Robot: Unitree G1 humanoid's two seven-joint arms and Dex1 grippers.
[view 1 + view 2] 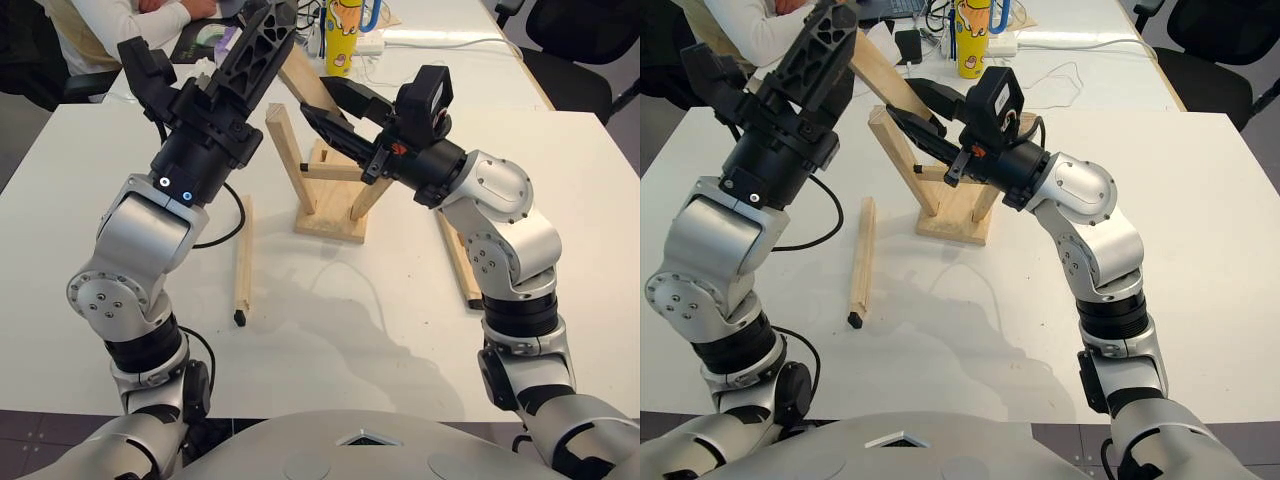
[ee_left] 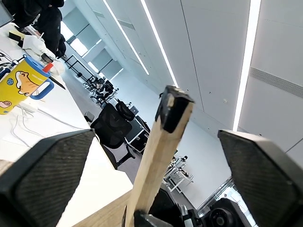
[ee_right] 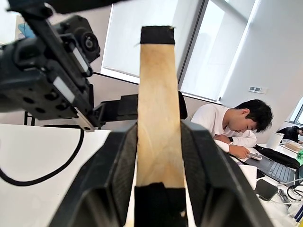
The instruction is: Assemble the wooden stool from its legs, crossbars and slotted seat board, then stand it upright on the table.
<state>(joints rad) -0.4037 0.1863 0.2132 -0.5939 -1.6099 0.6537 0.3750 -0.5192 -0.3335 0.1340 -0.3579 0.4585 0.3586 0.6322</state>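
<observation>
The slotted seat board [image 1: 330,222] lies flat on the white table with wooden legs and a crossbar [image 1: 332,172] standing up from it. One tilted leg [image 1: 291,158] rises on its left side. A second leg [image 1: 303,78] slants up and back from the board's right side. My right gripper [image 1: 318,98] is shut on a separate wooden piece in the air, near its lower end. My left gripper [image 1: 275,35] is at the same piece's black-capped top end [image 2: 173,101], open, with wide gaps to both fingers [image 2: 52,175]. A loose leg [image 1: 243,262] lies on the table to the left.
Another wooden piece [image 1: 460,262] lies under my right forearm. A yellow cup [image 1: 343,35], cables and a mouse sit at the table's far edge, where a person is seated. A black cable [image 1: 228,232] loops beside the loose leg.
</observation>
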